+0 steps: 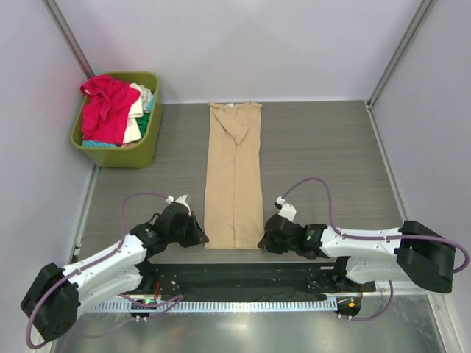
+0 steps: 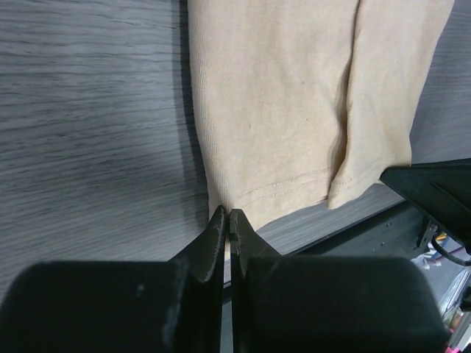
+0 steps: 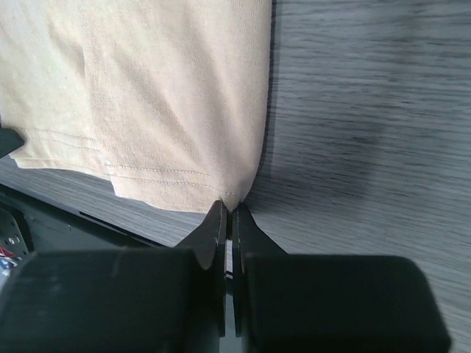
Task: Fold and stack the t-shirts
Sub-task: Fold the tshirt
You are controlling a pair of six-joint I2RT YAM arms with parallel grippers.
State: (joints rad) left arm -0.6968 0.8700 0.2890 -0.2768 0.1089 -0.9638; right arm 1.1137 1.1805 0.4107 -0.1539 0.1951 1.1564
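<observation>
A tan t-shirt (image 1: 234,176) lies flat in the middle of the table, folded lengthwise into a narrow strip with its neck at the far end. My left gripper (image 1: 200,237) is shut on the near left hem corner of the tan t-shirt (image 2: 294,95); the jaws meet at the cloth edge (image 2: 227,215). My right gripper (image 1: 265,241) is shut on the near right hem corner of the tan t-shirt (image 3: 147,88), pinching it at the tips (image 3: 229,209). Pink-red (image 1: 107,103), cream-white (image 1: 137,110) and teal-green shirts lie bundled in the basket.
The olive-green basket (image 1: 140,151) stands at the far left against the wall. White walls close in the table on the left, back and right. The black arm mount and metal rail (image 1: 235,283) run along the near edge.
</observation>
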